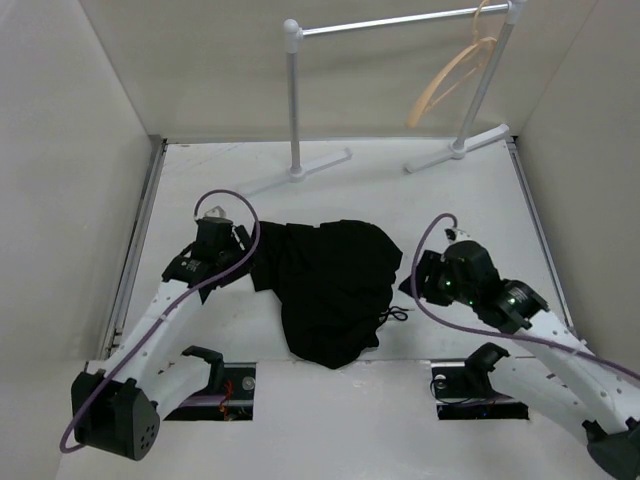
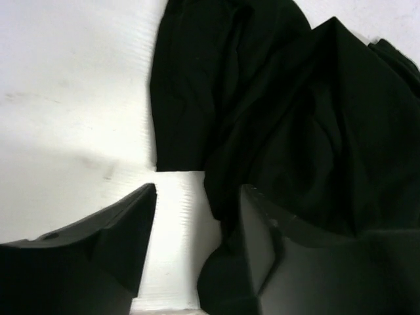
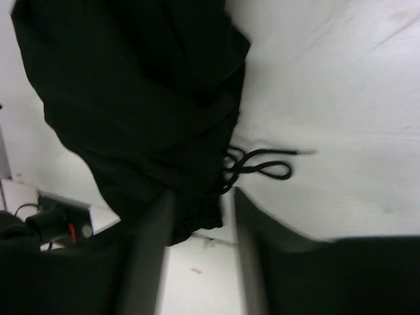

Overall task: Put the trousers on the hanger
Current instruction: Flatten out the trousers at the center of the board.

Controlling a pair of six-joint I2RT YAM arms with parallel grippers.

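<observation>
The black trousers [image 1: 335, 285] lie crumpled on the white table between my two arms. Their drawstring [image 3: 262, 167] trails onto the table. The tan wooden hanger [image 1: 452, 75] hangs by its hook from the right end of the rack's bar, far from both grippers. My left gripper [image 1: 240, 240] is open at the trousers' left edge; the left wrist view shows cloth [image 2: 289, 118] against the right finger [image 2: 262, 243] and bare table between the jaws. My right gripper [image 1: 412, 285] is open at the trousers' right edge, with no cloth between its fingers.
The white-and-silver pole rack [image 1: 294, 100] stands at the back of the table on two feet. Pale walls enclose the table on the left, right and back. The arms' bases and cables sit at the near edge.
</observation>
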